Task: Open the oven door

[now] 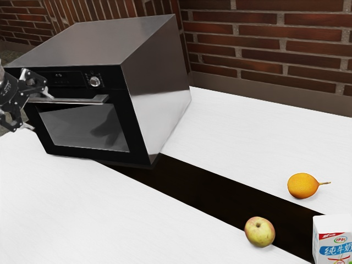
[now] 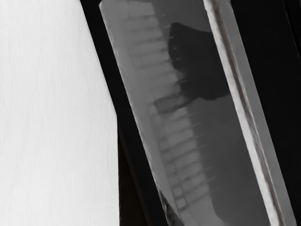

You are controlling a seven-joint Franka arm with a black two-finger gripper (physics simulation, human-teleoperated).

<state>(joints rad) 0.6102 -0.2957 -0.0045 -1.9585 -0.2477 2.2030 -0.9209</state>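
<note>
Oven [image 1: 160,96] door [image 1: 85,129] shut. End effector [image 1: 42,113] wide, near the oven's handle [image 1: 82,100]. On the surface [image 1: 236,132], well apart from the oven: apple [image 1: 259,232], orange fruit [image 1: 302,186], milk carton [image 1: 332,245].

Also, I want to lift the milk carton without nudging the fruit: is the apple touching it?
Apart. The exterior view shows the tabletop's dark strip plainly between the apple and the milk carton.

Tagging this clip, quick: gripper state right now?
Gripper: open, its fingers spread apart near the oven handle, holding nothing.
</note>
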